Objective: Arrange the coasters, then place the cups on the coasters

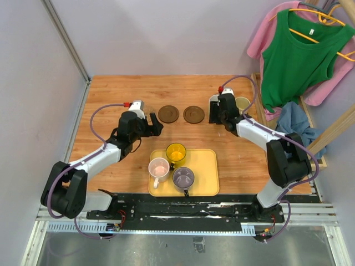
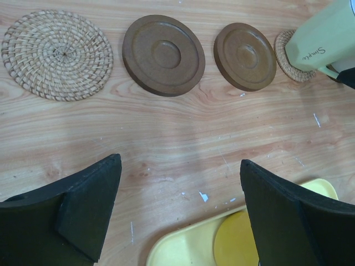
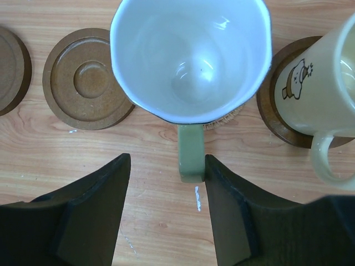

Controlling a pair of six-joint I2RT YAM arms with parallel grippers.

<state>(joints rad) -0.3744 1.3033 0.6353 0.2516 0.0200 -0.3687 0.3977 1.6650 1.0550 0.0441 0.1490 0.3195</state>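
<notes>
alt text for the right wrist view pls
A pale green cup with a white inside stands on a woven coaster, its handle pointing back between the fingers of the partly open right gripper. At the view's right a cream cup stands on a brown coaster; at its left lie two bare brown coasters.

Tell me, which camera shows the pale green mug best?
Right wrist view: the pale green mug fills it, rim and handle clear. Left wrist view catches only its side; in the top view the right arm hides it.
</notes>
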